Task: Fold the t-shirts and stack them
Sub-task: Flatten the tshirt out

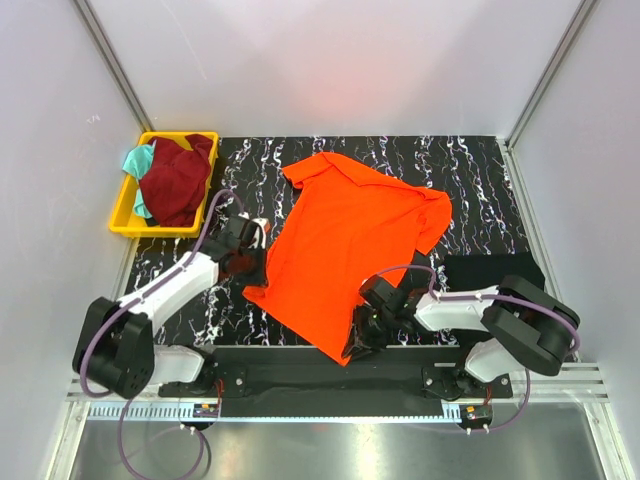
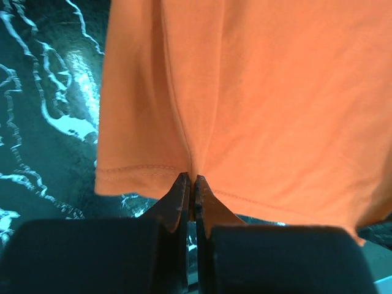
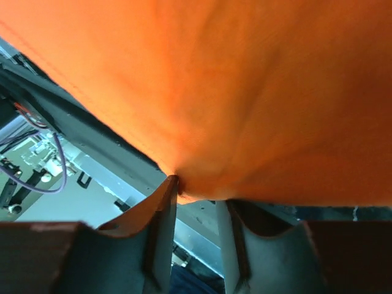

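- The top camera hangs above and behind the arms. It looks down and forward over their bases (image 1: 115, 350) and takes in the whole dark surface (image 1: 480, 180) from well back.
- The left wrist camera sits low behind the left fingers (image 2: 177, 199) and looks along them, very near the hem of the orange t-shirt (image 2: 257, 92).
- The right wrist camera peers down past the right fingers (image 3: 160, 208), tight over the same cloth.
- All three share that shirt. The top and left wrist views also share the surface.
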Robot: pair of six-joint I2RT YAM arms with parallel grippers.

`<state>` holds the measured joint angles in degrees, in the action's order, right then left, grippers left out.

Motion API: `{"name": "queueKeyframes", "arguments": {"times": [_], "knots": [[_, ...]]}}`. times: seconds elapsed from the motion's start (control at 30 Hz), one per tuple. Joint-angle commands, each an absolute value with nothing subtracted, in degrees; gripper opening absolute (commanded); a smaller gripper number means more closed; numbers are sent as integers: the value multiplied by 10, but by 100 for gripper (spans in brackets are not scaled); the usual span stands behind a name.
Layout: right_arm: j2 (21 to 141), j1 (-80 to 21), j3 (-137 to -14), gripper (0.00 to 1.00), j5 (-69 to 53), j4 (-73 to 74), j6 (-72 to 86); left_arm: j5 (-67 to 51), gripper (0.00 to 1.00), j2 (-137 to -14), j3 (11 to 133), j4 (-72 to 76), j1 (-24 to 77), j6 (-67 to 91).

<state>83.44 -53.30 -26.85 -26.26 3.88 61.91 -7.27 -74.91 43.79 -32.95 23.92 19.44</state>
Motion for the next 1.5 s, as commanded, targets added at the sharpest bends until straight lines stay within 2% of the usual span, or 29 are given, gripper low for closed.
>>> {"name": "queueKeyframes", "arguments": {"times": [0.0, 0.23, 0.43, 0.63, 0.7, 0.77, 0.8, 0.83, 0.87, 0.93, 1.0, 1.07, 1.2, 1.37, 1.47], "knots": [[828, -546, -275, 28, -243, 10, 642, -69, 0, -707, 472, -351, 223, 178], [752, -548, -230, 17, -262, 15, 655, -48, 0, -664, 482, -384, 115, 135], [740, -582, -257, 13, -316, 36, 614, -15, 0, -689, 496, -386, 30, 127], [803, -633, -331, 13, -348, 40, 571, 23, 0, -730, 520, -385, -20, 124], [868, -645, -375, 15, -372, 40, 546, 49, 9, -736, 534, -386, -22, 114], [936, -664, -456, 20, -397, 40, 529, 59, 21, -732, 544, -391, -22, 101], [952, -671, -482, 29, -426, 50, 501, 78, 33, -716, 545, -395, -24, 101], [964, -673, -534, 36, -429, 86, 473, 87, 39, -698, 543, -395, -24, 104], [969, -670, -568, 51, -410, 148, 430, 96, 48, -663, 541, -394, -24, 110], [949, -658, -569, 71, -395, 161, 417, 96, 54, -622, 541, -395, -24, 116], [899, -637, -549, 84, -361, 165, 431, 86, 56, -586, 551, -403, -24, 119], [852, -589, -510, 89, -352, 178, 438, 56, 55, -577, 567, -432, -20, 123], [789, -480, -483, 100, -250, 295, 396, -29, 55, -570, 545, -423, 6, 157], [808, -353, -560, 97, -115, 384, 317, -118, 53, -607, 513, -356, 110, 219], [852, -275, -626, 93, -36, 401, 270, -124, 53, -640, 505, -326, 187, 242]]}}
